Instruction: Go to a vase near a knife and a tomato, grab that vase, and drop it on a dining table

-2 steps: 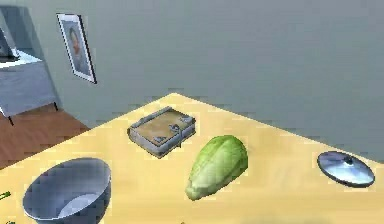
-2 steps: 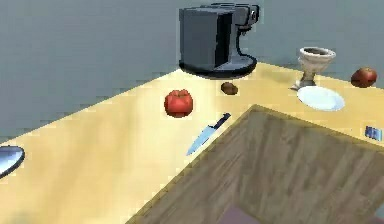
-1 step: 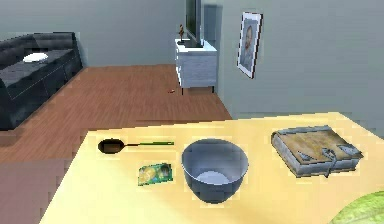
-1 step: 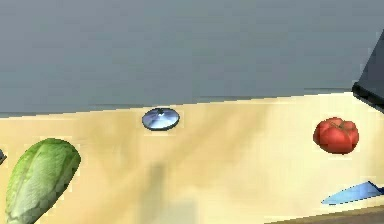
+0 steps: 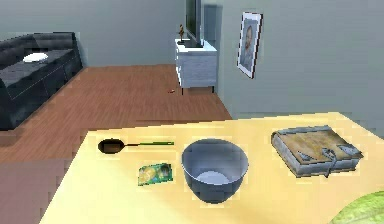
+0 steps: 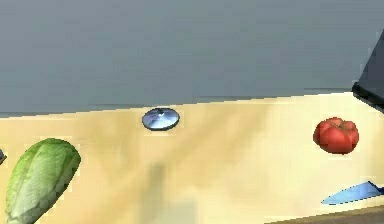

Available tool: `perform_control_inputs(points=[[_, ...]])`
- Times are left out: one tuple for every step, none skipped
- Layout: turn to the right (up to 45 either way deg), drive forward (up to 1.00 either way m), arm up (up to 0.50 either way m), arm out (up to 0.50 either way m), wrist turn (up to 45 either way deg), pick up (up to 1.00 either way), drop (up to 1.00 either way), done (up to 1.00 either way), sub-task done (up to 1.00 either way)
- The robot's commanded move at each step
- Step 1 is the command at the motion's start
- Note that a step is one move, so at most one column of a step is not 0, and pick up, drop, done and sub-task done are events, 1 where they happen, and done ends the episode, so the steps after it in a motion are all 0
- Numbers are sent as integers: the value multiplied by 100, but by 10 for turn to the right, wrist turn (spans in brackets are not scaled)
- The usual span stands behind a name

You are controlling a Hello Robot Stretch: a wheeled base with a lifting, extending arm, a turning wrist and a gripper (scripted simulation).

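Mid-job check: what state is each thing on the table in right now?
Bowl: upright, empty.
Spoon: lying flat on the table.
Book: closed, lying flat, nothing on it.
Tomato: whole, resting on the tabletop.
Knife: lying flat, partly cut off by the view's edge.
Lettuce: whole, lying on its side.
Round grey thing: near the table's far edge; upright or tipped, cannot tell.
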Motion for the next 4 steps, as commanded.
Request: perform_control_inputs(points=[[0,0,38,0,0,0,0,0,0],[0,0,0,36,0,0,0,0,0],[0,0,0,0,450,0,0,0,0],[0,0,0,0,450,0,0,0,0]])
